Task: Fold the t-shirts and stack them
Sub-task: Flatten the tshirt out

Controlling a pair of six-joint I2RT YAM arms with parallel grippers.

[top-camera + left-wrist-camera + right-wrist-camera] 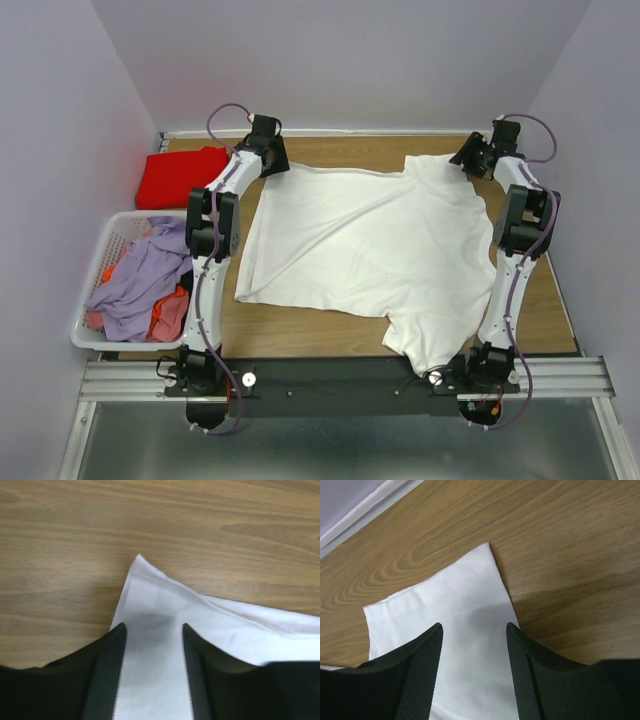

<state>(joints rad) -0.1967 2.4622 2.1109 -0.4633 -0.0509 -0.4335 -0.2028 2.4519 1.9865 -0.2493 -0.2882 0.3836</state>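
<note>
A large white t-shirt (370,245) lies spread across the wooden table; no print shows. My left gripper (268,150) is open over its far left corner (150,610), with cloth between the fingers. My right gripper (478,152) is open over the far right sleeve (455,615), cloth between its fingers too. A folded red t-shirt (180,177) lies at the far left of the table.
A white slatted laundry basket (80,325) stands left of the table, holding lilac, orange and pink clothes. Walls close in at the back and both sides. Bare wood (300,335) shows along the near edge and at the far right (545,290).
</note>
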